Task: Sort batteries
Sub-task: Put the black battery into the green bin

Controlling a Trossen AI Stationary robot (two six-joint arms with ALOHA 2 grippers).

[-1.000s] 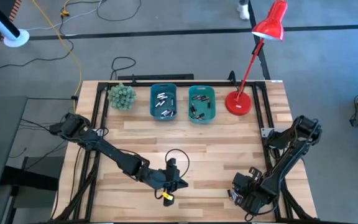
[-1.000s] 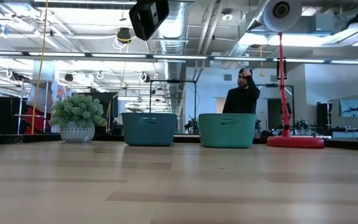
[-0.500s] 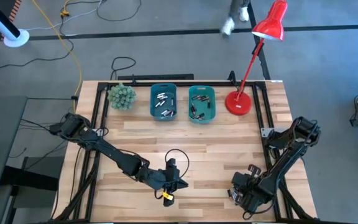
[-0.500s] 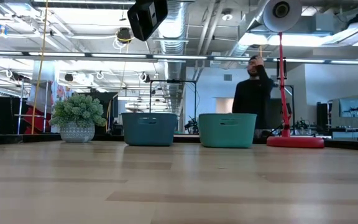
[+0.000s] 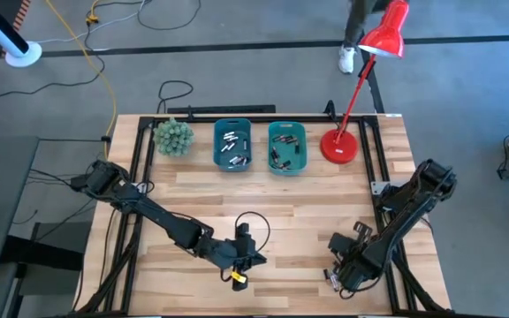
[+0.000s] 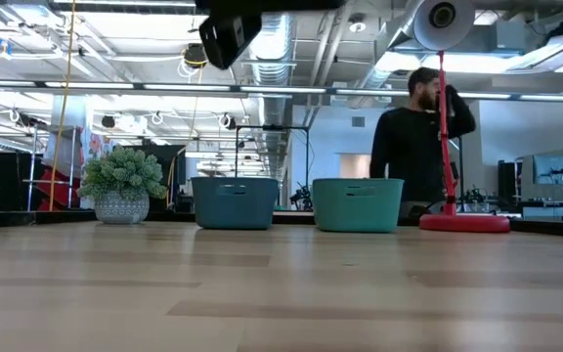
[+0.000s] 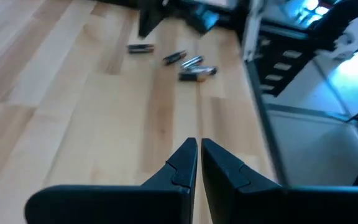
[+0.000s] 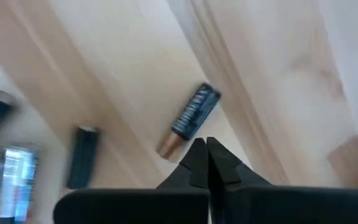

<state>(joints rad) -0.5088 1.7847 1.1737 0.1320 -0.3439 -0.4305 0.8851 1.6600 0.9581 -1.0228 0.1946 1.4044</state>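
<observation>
no text or labels can be read.

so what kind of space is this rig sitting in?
Likely a robotics lab or open industrial workspace: exposed ceiling ducts, bare concrete floor with loose cables, and a wooden table on a metal frame, holding teal bins.

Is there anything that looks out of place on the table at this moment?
Yes. Several loose batteries lie scattered on the bare wood near the right gripper, not in either teal bin. The right gripper is shut with nothing between its fingers.
</observation>
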